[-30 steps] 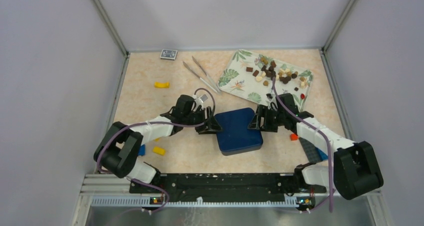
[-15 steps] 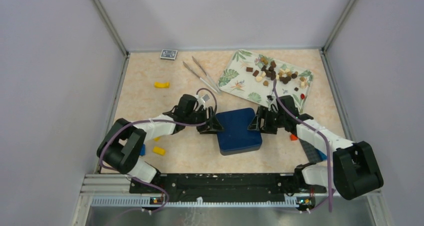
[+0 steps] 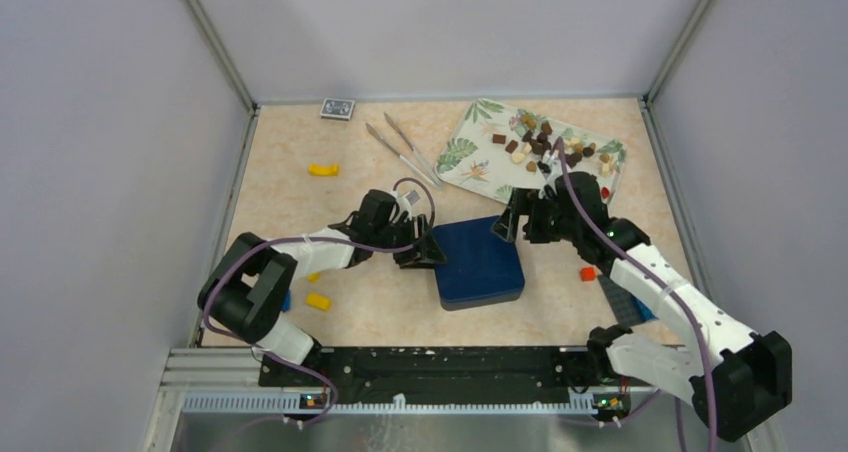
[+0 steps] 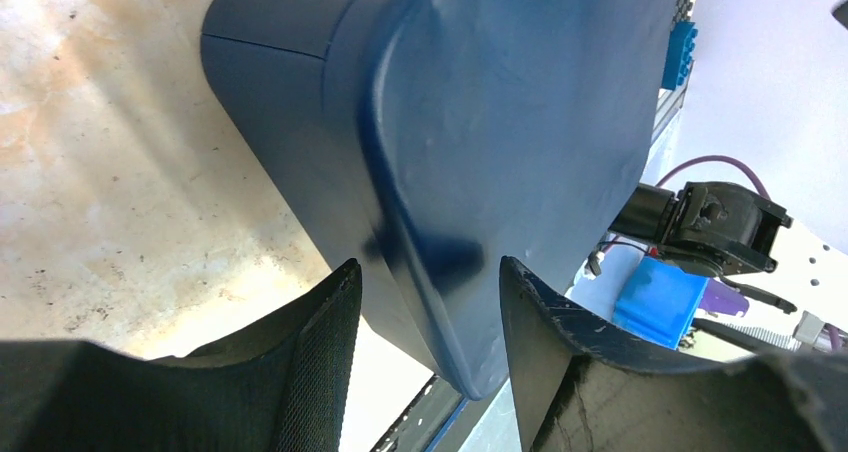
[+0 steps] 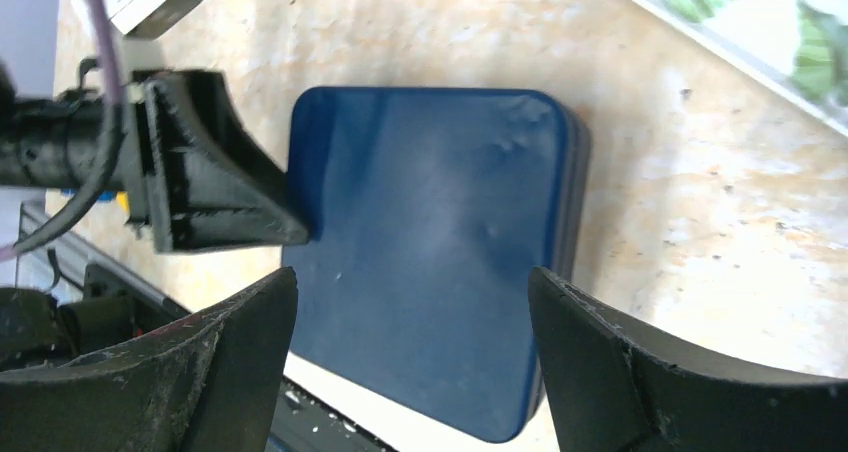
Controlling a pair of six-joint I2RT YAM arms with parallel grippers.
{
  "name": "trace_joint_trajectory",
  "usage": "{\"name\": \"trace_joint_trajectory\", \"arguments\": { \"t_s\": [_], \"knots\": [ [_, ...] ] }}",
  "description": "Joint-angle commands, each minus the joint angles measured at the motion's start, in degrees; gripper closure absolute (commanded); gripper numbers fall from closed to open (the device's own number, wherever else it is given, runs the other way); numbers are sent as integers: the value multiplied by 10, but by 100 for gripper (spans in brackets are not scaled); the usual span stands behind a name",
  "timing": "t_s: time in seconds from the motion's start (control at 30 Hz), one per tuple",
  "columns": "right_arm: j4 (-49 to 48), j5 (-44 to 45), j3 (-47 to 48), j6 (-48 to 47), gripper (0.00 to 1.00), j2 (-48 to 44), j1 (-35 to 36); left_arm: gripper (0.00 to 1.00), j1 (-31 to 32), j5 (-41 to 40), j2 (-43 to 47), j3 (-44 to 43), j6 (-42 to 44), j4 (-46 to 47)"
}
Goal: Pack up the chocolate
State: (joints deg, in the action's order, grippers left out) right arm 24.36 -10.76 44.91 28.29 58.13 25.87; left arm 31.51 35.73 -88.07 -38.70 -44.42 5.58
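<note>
- Pale grey walls close in a beige marbled worktop (image 3: pixel 300 202); a blue box (image 3: pixel 480 262) sits at its middle, lid on.
- The chocolate (image 3: pixel 545 144) lies heaped, brown and cream, on the far part of a leaf-patterned tray (image 3: pixel 465 157) at the far right, well apart from the box. None of it is packed.
- The left pincer (image 4: pixel 428 272) is at the box's left edge, its fingers either side of the lid's rim. I cannot tell whether they bite on it.
- The right pincer (image 5: pixel 412 277) hangs over the box with its fingers spread wide, holding nothing.
- Step in hand, as I judge it: getting the box open before any candy goes in. The next move calls for steadying the base and freeing the lid.
- Against a second ago, the right arm has left the box's right edge, risen and swung toward its far corner, nearer the tray. The left arm and the box have hardly shifted.
</note>
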Motion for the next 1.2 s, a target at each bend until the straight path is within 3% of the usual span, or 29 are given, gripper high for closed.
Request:
{"name": "trace_joint_trajectory", "arguments": {
  "t_s": [0.0, 0.17, 0.43, 0.73, 0.97, 1.17],
  "knots": [
    [25, 20, 24, -13, 17, 4, 50, 42, 2, -8, -6, -19, 11, 15],
    [44, 7, 11, -27, 17, 16, 57, 42, 2, -9, -11, -20, 12, 15],
    [151, 19, 89, -9, 17, 3, 93, 42, 2, -6, -8, -25, 10, 9],
    [55, 28, -84, 41, 17, 14, 112, 43, 2, -10, -7, -22, 4, 15],
    [96, 72, 61, 19, 16, 0, 112, 43, 2, -10, -11, -16, -4, 23],
    [49, 94, 132, -13, 16, 68, 112, 43, 2, -22, -5, -20, 5, 10]
  ]
}}
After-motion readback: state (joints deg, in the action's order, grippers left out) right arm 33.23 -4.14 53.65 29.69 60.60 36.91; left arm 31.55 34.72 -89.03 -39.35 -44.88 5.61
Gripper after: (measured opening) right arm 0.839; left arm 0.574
